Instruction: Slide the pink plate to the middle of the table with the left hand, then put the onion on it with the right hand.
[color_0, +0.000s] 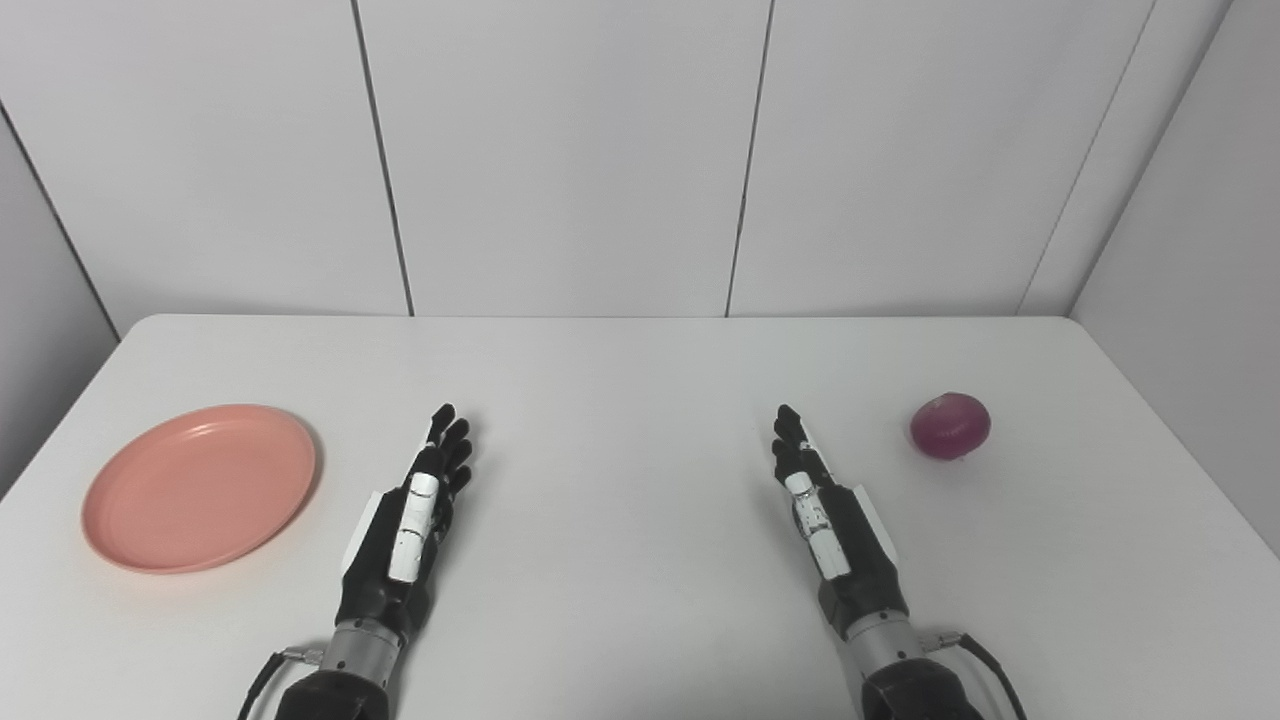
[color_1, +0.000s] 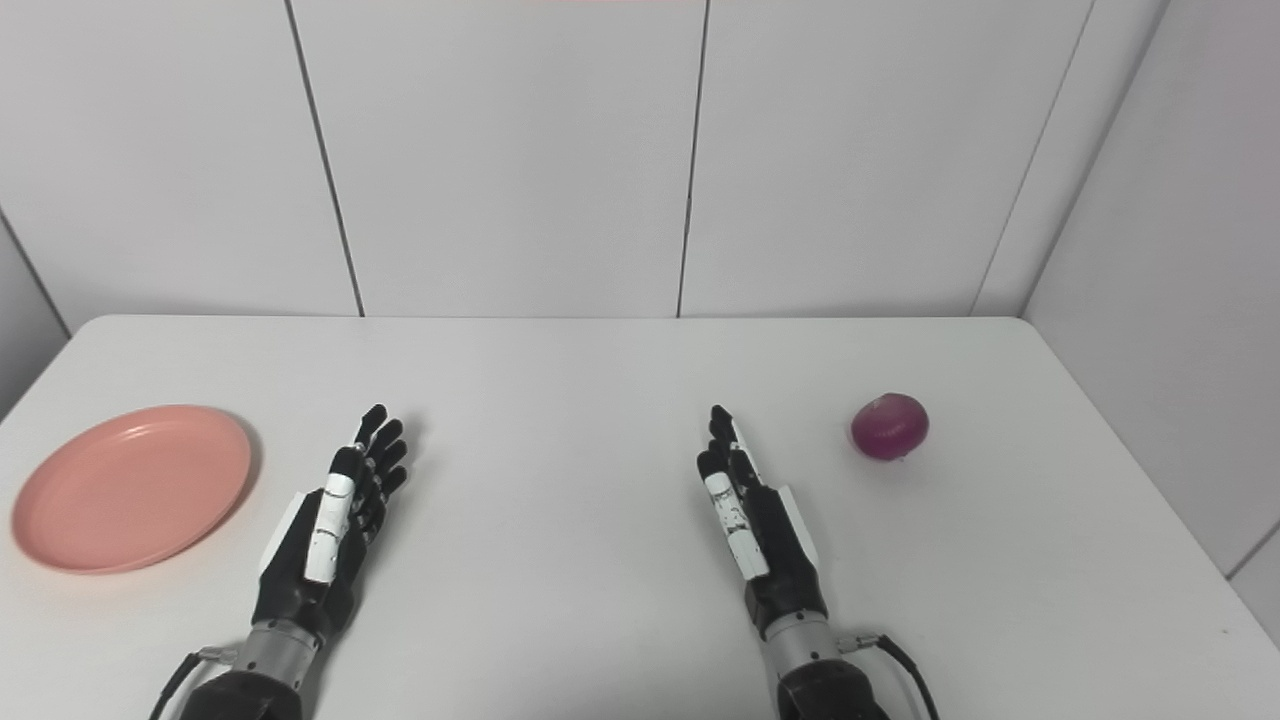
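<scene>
My left hand (color_0: 405, 530) and my right hand (color_0: 825, 510) are black with white strips along the thumbs and silver-grey wrists. The round plastic plate (color_0: 200, 487) is plain salmon pink, the onion (color_0: 950, 425) purple-red, the smooth table (color_0: 620, 400) white, the panelled wall (color_0: 560, 150) pale grey.

One white desk (color_0: 640, 620) carries two things: one pink plate (color_0: 199, 487) and one purple onion (color_0: 950, 425). Two black robot hands are above it: one left hand (color_0: 405, 530), one right hand (color_0: 832, 525).
</scene>
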